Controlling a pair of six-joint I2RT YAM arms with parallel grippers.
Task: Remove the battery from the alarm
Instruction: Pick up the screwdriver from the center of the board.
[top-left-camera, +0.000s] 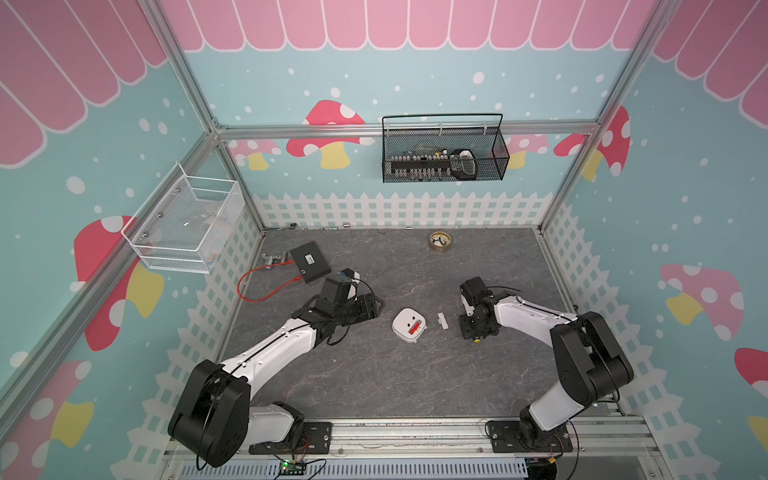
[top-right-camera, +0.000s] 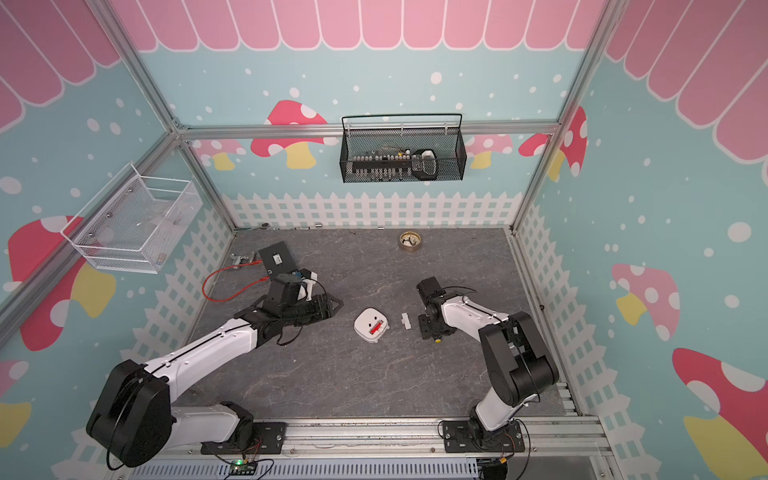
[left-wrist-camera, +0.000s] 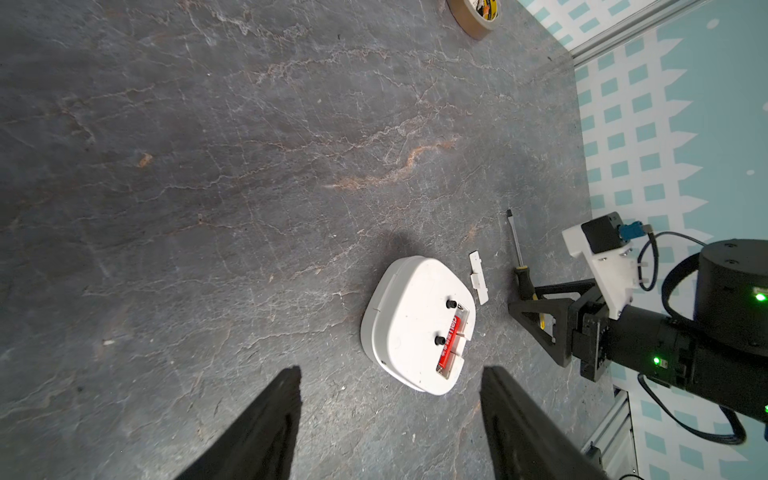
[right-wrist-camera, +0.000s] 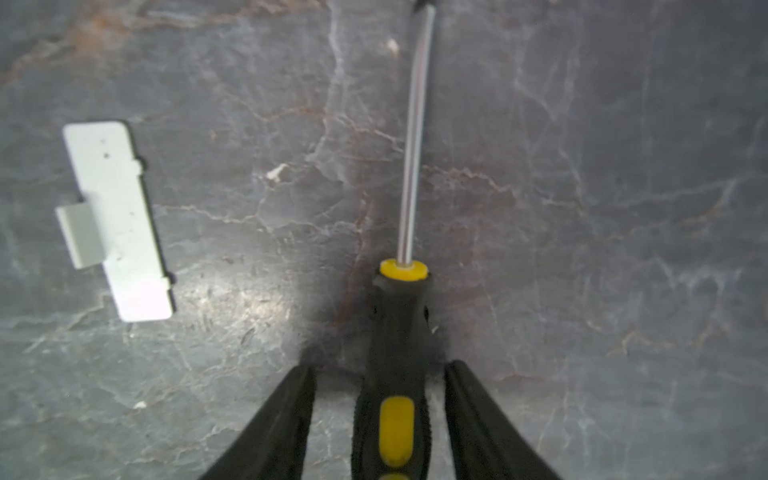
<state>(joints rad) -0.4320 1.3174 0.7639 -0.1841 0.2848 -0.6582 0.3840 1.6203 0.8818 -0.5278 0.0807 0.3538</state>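
Here the small red cylindrical battery (left-wrist-camera: 449, 343) lies in the back recess of the white rounded-square plastic alarm (left-wrist-camera: 409, 307). Our left gripper (left-wrist-camera: 390, 370) gapes wide, empty; our right gripper (right-wrist-camera: 379, 365) straddles the black-and-yellow-handled screwdriver (right-wrist-camera: 399, 316), jaws clear of it.

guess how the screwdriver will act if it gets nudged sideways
The screwdriver likely rolls: round handle and shaft, lying flat on the smooth table. Its straight metal shaft looks stiff, so it should not flex. The textured black grip probably resists slipping.
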